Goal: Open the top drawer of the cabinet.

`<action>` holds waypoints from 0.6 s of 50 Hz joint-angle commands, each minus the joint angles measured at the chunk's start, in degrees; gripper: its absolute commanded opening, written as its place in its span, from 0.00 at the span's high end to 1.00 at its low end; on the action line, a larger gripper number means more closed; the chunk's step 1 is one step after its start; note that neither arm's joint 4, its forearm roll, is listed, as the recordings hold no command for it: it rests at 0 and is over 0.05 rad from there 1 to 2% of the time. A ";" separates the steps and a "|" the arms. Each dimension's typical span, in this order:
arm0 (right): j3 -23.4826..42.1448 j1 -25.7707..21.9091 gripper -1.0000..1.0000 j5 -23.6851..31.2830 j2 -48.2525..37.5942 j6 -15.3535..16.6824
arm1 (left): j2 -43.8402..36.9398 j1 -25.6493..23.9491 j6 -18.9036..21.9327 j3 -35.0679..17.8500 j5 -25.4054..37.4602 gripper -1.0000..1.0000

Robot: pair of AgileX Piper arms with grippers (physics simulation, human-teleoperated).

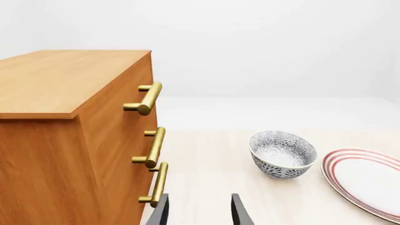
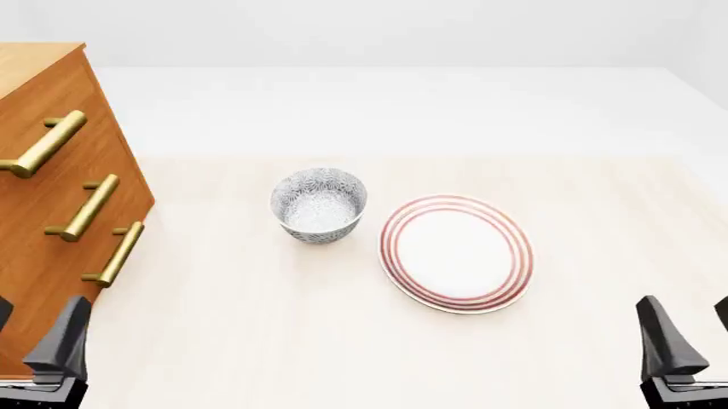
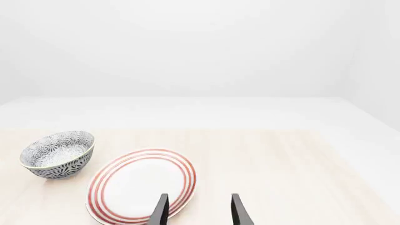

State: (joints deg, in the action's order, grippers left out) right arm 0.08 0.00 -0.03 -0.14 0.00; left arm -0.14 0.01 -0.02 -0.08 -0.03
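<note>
The orange-brown cabinet [image 2: 34, 77] stands at the table's left edge, its three drawers all shut flush. The top drawer [image 2: 95, 119] carries the uppermost brass handle [image 2: 43, 143]. In the left wrist view the same top drawer [image 1: 119, 84] and its handle [image 1: 149, 98] sit high on the cabinet [image 1: 56, 150]. My left gripper [image 2: 32, 331] is open and empty, low by the cabinet's near corner, below the lowest handle [image 2: 114, 254] and well under the top one. My right gripper [image 2: 694, 331] is open and empty at the near right.
A patterned grey bowl [image 2: 320, 204] sits at the table's middle, with a red-ringed white plate [image 2: 455, 253] just right of it. From the right wrist view the plate [image 3: 142, 185] lies just ahead of the fingers and the bowl [image 3: 58, 153] beyond it.
</note>
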 commanded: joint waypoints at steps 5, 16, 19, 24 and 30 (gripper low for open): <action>0.10 -0.01 0.00 0.01 -0.13 -0.03 | -0.37 0.07 -0.13 -0.13 -0.10 0.00; 0.10 -0.03 0.00 0.07 -0.07 -0.03 | -0.20 -0.45 -0.12 -0.14 0.03 0.00; 0.10 -0.03 0.00 0.07 -0.08 -0.04 | -0.52 -0.16 0.08 -0.13 -0.10 0.00; 0.10 -0.04 0.00 0.06 -0.07 -0.04 | -0.40 -0.70 1.33 -0.26 -0.08 0.00; 0.10 -0.03 0.00 0.06 -0.07 -0.03 | -4.09 -2.04 5.92 -1.06 -2.59 0.00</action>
State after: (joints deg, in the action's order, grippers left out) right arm 0.20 -0.03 0.06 -0.21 -0.04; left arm -1.38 -0.68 1.82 -0.53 -0.55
